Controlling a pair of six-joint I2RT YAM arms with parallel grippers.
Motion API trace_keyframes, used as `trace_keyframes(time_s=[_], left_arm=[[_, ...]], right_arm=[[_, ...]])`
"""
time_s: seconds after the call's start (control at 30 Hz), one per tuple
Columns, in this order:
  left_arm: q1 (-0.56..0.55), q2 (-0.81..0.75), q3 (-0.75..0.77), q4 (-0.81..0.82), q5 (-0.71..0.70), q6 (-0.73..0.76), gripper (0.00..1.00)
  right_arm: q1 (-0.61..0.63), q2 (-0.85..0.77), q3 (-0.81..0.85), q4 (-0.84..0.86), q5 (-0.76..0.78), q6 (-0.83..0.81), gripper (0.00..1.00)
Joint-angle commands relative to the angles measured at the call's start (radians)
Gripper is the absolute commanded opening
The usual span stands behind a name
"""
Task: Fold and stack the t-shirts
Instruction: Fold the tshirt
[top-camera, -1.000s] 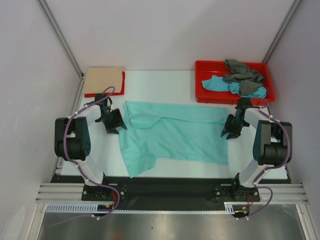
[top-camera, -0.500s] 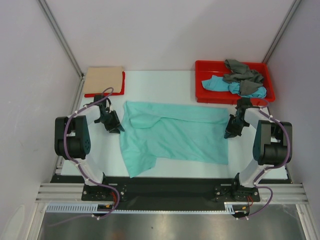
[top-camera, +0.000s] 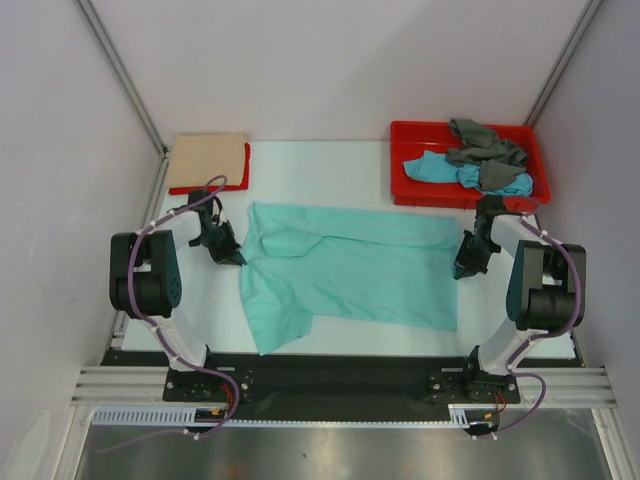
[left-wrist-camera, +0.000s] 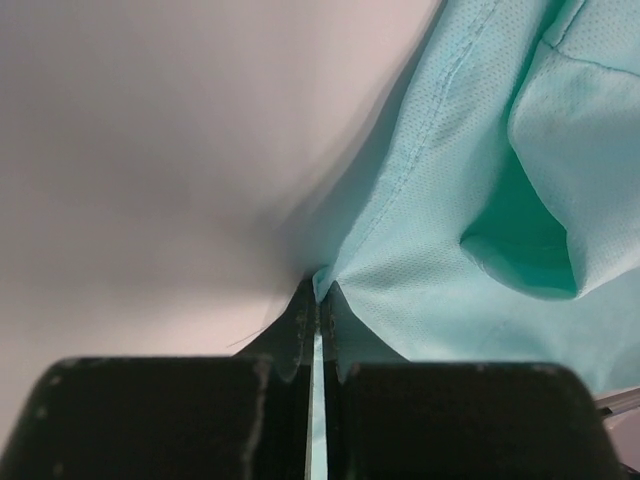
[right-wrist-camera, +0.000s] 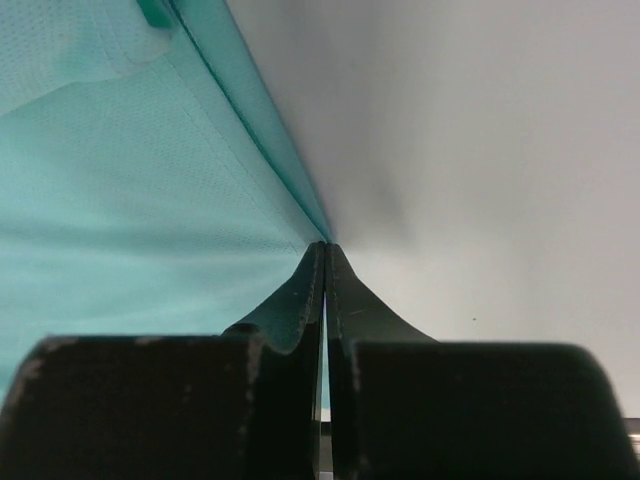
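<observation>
mint-green t-shirt (top-camera: 345, 270) lies spread across the mid tabletop (top-camera: 330, 175), w/ one flap reaching twd the near edge, left of centre. left gripper (top-camera: 239, 259) is at the shirt's left edge, jaws together, clamped on a pinch of hem. right gripper (top-camera: 463, 271) is at the shirt's right edge, jaws likewise shut tight on the hem. far right corner: red tray (top-camera: 400, 190) w/ crumpled turquoise-blue t-shirt (top-camera: 435, 167) and grey t-shirt (top-camera: 480, 140) on top. far left corner: folded beige t-shirt (top-camera: 205, 158) on a red t-shirt (top-camera: 243, 172).

Mint-green t-shirt (top-camera: 350, 270), flat, slightly rumpled
</observation>
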Motion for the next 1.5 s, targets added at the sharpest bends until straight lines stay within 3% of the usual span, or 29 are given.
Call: trace_keyframes(time_s=[0.0, 0.23, 0.33, 0.4, 0.57, 0.63, 0.7, 0.73, 0.83, 1.13, 1.47], left_arm=[[0.01, 0.008, -0.01, 0.004, -0.02, 0.002, 0.0], [0.015, 0.003, 0.008, -0.007, -0.02, 0.003, 0.05], [0.013, -0.027, 0.021, -0.033, -0.032, 0.003, 0.21], [0.013, -0.07, 0.038, -0.052, -0.049, -0.001, 0.42], [0.012, -0.188, 0.067, -0.021, -0.018, 0.05, 0.5], [0.012, -0.225, 0.052, 0.101, 0.125, 0.078, 0.63], [0.01, -0.198, 0.035, 0.189, 0.268, 0.078, 0.67], [0.006, -0.181, 0.033, 0.25, 0.355, 0.062, 0.67], [-0.033, -0.102, 0.041, 0.309, 0.416, 0.029, 0.68], [-0.05, -0.035, 0.007, 0.326, 0.378, -0.014, 0.71], [-0.048, -0.003, 0.016, 0.349, 0.488, -0.1, 0.68]], right_arm=[[-0.018, -0.039, 0.032, -0.032, 0.049, -0.01, 0.0], [-0.022, -0.007, 0.043, -0.021, 0.003, -0.009, 0.01], [-0.009, 0.003, 0.095, -0.041, 0.014, -0.01, 0.22], [0.027, 0.001, 0.143, -0.081, 0.038, -0.012, 0.34], [0.172, 0.012, 0.278, -0.04, -0.024, 0.002, 0.47], [0.224, 0.027, 0.293, 0.064, -0.148, 0.008, 0.53], [0.286, 0.062, 0.298, 0.165, -0.31, 0.046, 0.61], [0.301, 0.087, 0.302, 0.266, -0.363, 0.06, 0.62], [0.373, 0.193, 0.373, 0.386, -0.5, 0.14, 0.62], [0.51, 0.406, 0.497, 0.572, -0.62, 0.316, 0.63], [0.596, 0.484, 0.516, 0.603, -0.69, 0.363, 0.63]])
